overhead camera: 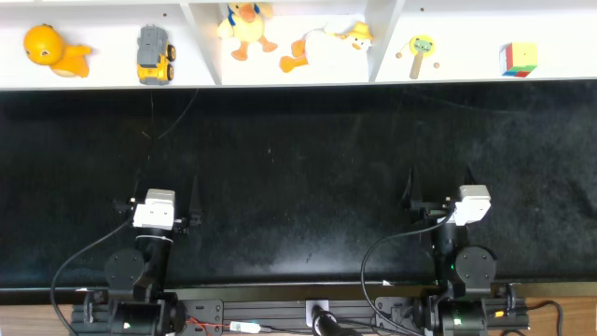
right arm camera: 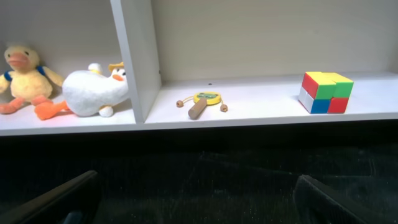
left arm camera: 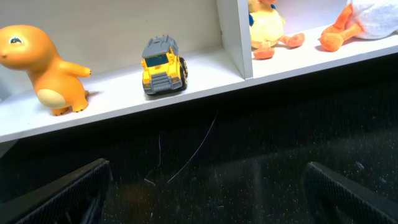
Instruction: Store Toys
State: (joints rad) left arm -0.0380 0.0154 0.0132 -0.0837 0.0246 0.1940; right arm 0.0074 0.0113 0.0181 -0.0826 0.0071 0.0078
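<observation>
Left tool [overhead camera: 173, 201] and right tool [overhead camera: 438, 194] over the middle of the table, both spread open and empty, well apart from them on the shelf [overhead camera: 112, 71] along the far edge, orange dinosaur [overhead camera: 51, 47], yellow truck [overhead camera: 155, 54], yellow duck [overhead camera: 246, 28], white duck [overhead camera: 322, 47], rattle [overhead camera: 422, 51], colour cube [overhead camera: 520, 58]

A robotics lab test bench: a black matted surface [overhead camera: 298, 168], the left arm [overhead camera: 140, 266] and right arm [overhead camera: 464, 261] mounted on a rail [overhead camera: 280, 308] with loose cables [overhead camera: 84, 247], and a white partitioned shelf [overhead camera: 203, 37] staged with a toy truck [overhead camera: 155, 54] and a puzzle cube [overhead camera: 520, 58]
</observation>
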